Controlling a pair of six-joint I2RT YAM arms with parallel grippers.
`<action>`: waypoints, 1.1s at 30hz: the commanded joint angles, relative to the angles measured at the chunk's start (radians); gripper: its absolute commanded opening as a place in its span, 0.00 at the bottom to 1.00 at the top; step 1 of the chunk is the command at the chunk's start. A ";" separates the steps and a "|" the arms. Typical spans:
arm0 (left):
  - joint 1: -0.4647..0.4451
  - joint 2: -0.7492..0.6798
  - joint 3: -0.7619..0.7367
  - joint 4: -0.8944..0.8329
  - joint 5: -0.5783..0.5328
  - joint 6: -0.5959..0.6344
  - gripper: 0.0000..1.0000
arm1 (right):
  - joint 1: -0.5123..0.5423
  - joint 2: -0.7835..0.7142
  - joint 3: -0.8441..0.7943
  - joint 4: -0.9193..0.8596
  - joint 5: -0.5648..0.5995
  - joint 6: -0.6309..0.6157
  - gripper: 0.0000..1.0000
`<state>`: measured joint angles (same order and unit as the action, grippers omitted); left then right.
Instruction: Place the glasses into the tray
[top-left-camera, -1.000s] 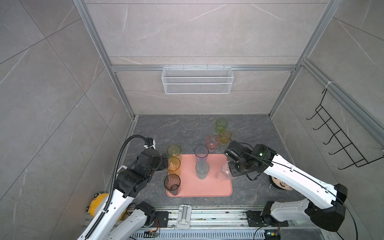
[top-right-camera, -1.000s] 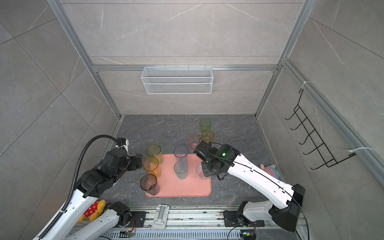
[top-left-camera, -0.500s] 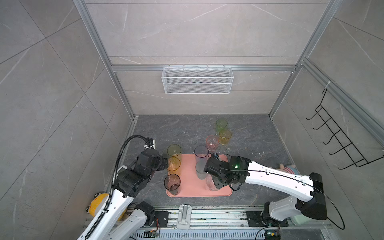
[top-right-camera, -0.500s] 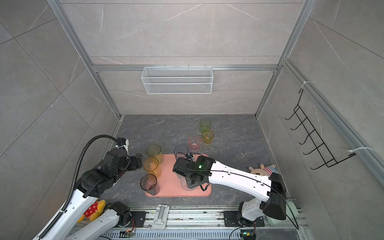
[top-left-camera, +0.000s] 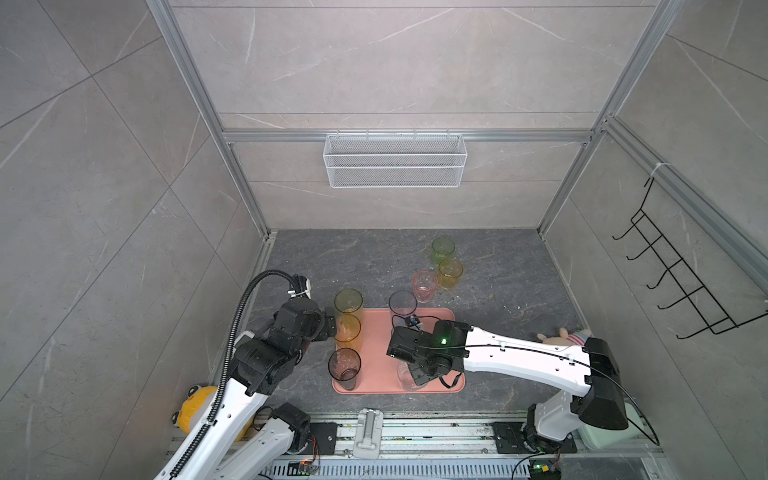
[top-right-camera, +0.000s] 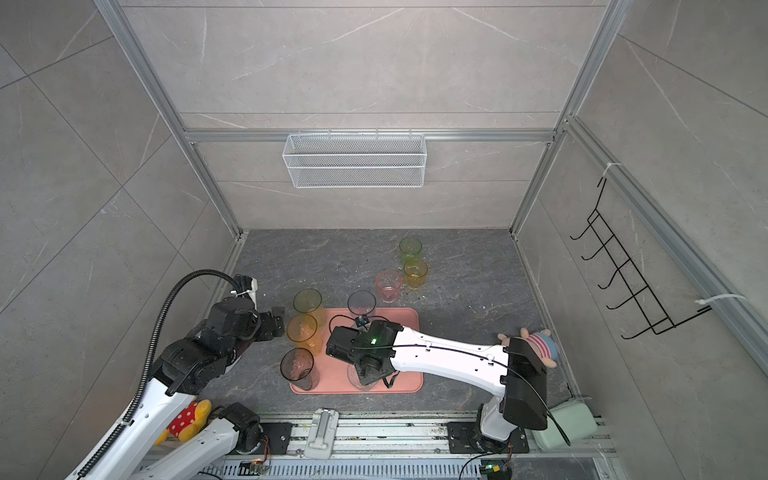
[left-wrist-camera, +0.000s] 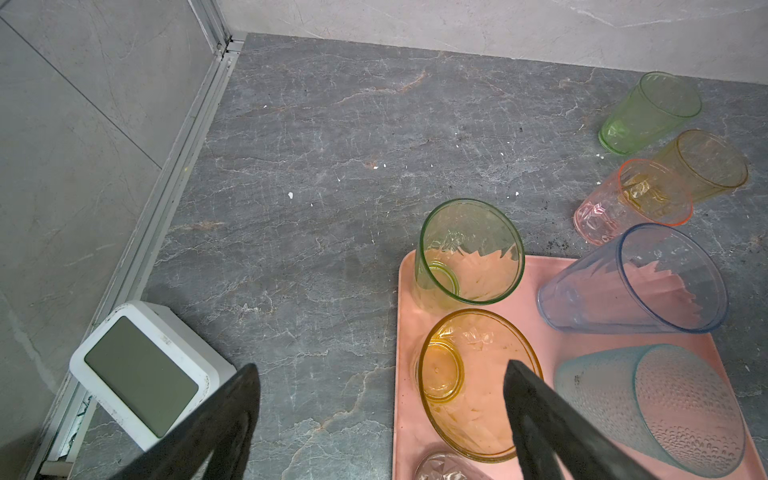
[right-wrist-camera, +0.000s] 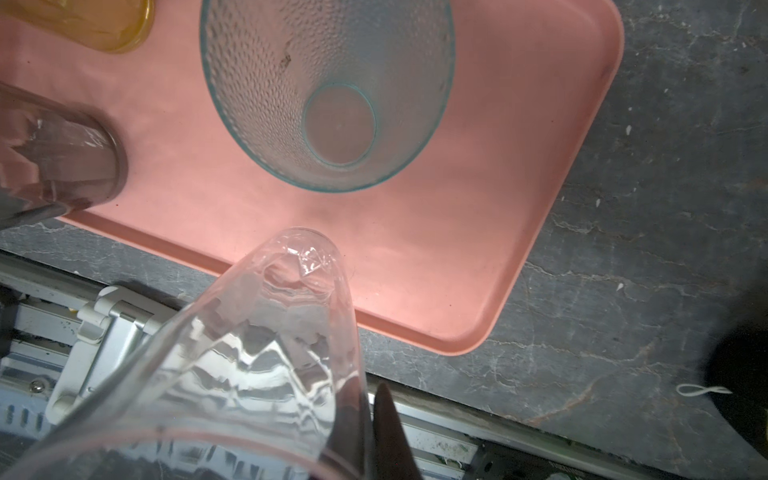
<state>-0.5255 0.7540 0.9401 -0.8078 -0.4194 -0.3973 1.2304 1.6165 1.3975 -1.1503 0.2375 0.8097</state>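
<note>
Clear glass (right-wrist-camera: 266, 332) is pinched tight in the right hand (top-left-camera: 419, 368), base over the near edge of the tray (top-left-camera: 440, 384), can't tell if it's down. Next I'd say: lower, let go. Left hand (left-wrist-camera: 380, 374) gapes empty beside the tray; three glasses (top-left-camera: 424, 284) wait beyond it.

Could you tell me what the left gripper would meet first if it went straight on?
Probably the amber glass at the tray's left edge; the open left gripper points toward it, though depth is unclear.
</note>
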 joint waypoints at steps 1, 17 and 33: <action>-0.006 -0.008 0.011 0.000 -0.015 -0.012 0.92 | 0.008 0.021 0.043 -0.002 -0.003 0.027 0.00; -0.017 -0.015 0.007 -0.003 -0.021 -0.015 0.92 | 0.008 0.068 0.044 0.024 0.006 0.028 0.00; -0.036 -0.027 0.008 -0.012 -0.047 -0.018 0.92 | 0.007 0.121 0.052 0.054 0.000 0.024 0.16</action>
<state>-0.5568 0.7399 0.9401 -0.8146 -0.4431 -0.3973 1.2312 1.7176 1.4269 -1.0985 0.2359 0.8196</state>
